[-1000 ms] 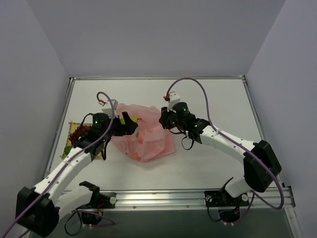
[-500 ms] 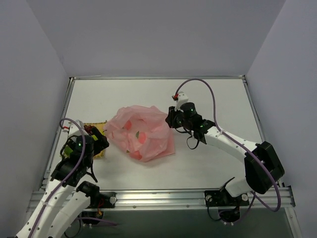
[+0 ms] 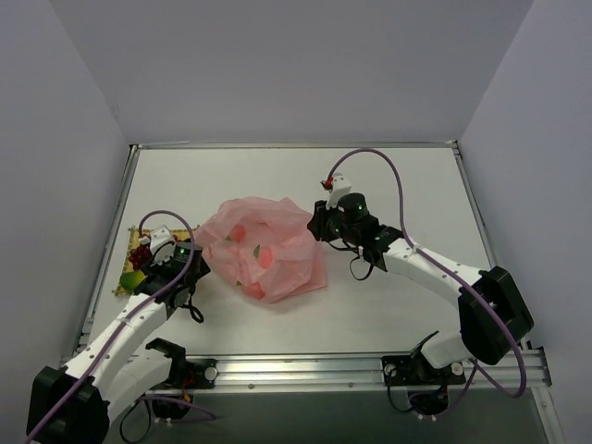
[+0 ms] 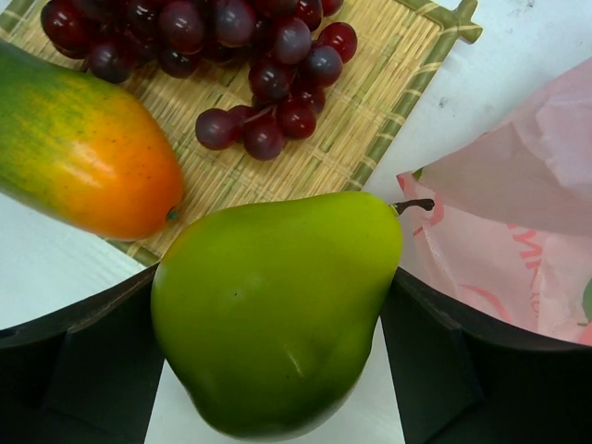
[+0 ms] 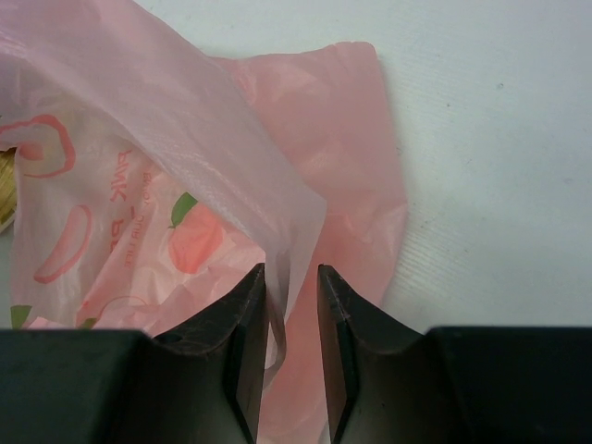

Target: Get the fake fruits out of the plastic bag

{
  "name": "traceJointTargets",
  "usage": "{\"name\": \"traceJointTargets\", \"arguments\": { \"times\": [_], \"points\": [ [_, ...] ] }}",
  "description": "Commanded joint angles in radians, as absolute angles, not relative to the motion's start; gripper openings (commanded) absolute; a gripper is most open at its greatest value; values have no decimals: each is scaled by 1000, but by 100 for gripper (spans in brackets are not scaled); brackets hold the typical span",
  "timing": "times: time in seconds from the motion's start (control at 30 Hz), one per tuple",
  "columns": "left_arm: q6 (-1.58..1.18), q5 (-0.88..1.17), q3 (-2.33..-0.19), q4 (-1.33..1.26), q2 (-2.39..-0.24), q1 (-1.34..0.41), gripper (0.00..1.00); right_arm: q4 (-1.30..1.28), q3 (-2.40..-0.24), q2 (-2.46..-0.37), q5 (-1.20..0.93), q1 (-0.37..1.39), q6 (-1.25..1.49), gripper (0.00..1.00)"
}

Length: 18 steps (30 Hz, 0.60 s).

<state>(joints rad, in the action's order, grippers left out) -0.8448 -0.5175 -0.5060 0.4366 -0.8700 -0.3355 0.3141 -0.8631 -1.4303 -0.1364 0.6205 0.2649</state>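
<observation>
Drawn back since earlier, the left hand [image 4: 273,370] is clamped wide on a green pear [image 4: 277,287] just left of the pink plastic bag [image 3: 264,254], whose film is pinched by the right hand [image 5: 291,305]

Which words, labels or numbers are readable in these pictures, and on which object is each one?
"PINK": pink print on the bag, tilted; probably, not surely.
Line below it: too creased to read.
Bag print in left wrist view: cut off, unreadable.
Pear, mango, grapes, mat: no text.
</observation>
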Motion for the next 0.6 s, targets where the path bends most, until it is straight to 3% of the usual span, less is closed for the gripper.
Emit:
{"name": "traceJointTargets", "arguments": {
  "times": [0.0, 0.17, 0.43, 0.57],
  "points": [
    [-798, -511, -511, 316, -890, -308, 67, 350, -861, -1399, -147, 620, 273, 23],
    [-758, -466, -483, 273, -920, -229, 71, 351, -862, -1399, -150, 620, 273, 23],
    [-744, -402, -479, 252, -957, -184, 95, 350, -861, -1391, -143, 621, 272, 23],
    [-741, -387, -485, 259, -947, -176, 95, 348, -859, -1388, -140, 620, 270, 24]
  ]
}}
